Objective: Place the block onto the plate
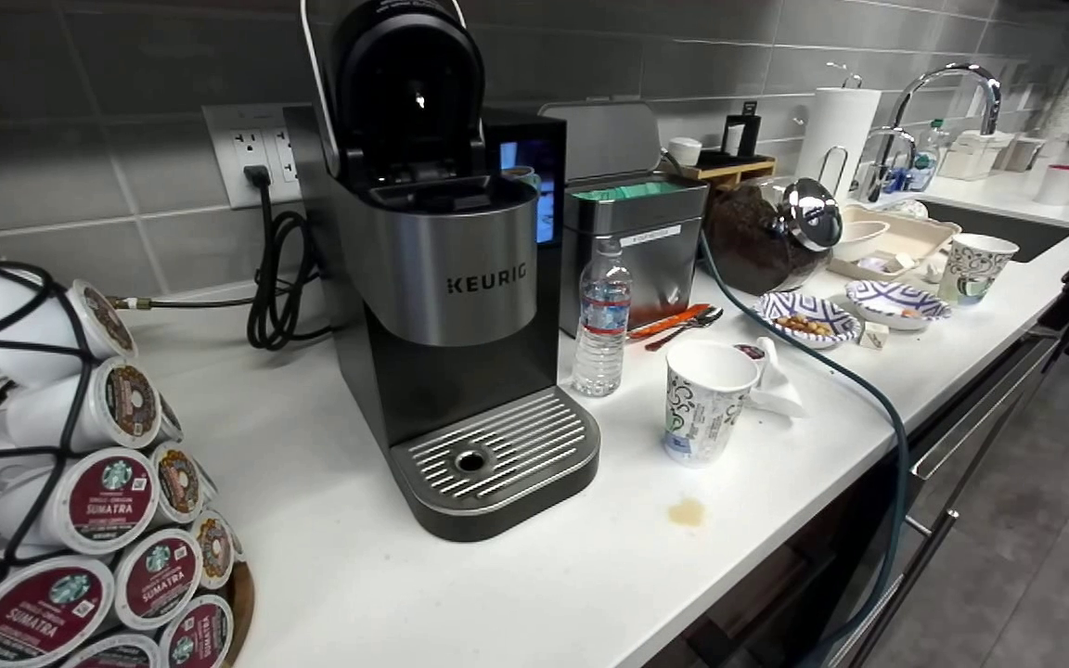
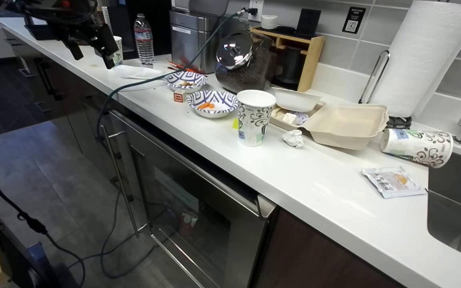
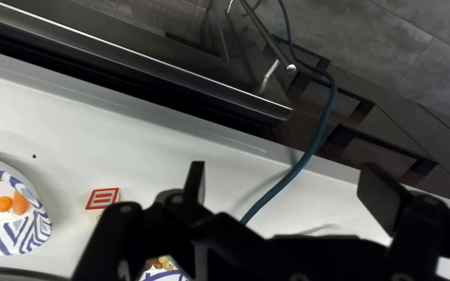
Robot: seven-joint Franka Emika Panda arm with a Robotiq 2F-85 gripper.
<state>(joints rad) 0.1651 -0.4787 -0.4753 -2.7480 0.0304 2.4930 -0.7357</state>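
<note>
The block (image 3: pixel 102 199) is lying off to one side of the gripper (image 3: pixel 283 183), outside its fingers (image 3: pixel 196 181).
They are standing wide apart, pinching nothing; the cube-shaped block is resting lower, beyond the finger at the wrist view's left, and a plate (image 3: pixel 25 236) is sitting farther out that way. The grasp is probably calling for a sideways shift first.

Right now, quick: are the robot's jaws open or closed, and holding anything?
Gripper: jaws open, holding nothing; the red-sided block sits on the counter.
</note>
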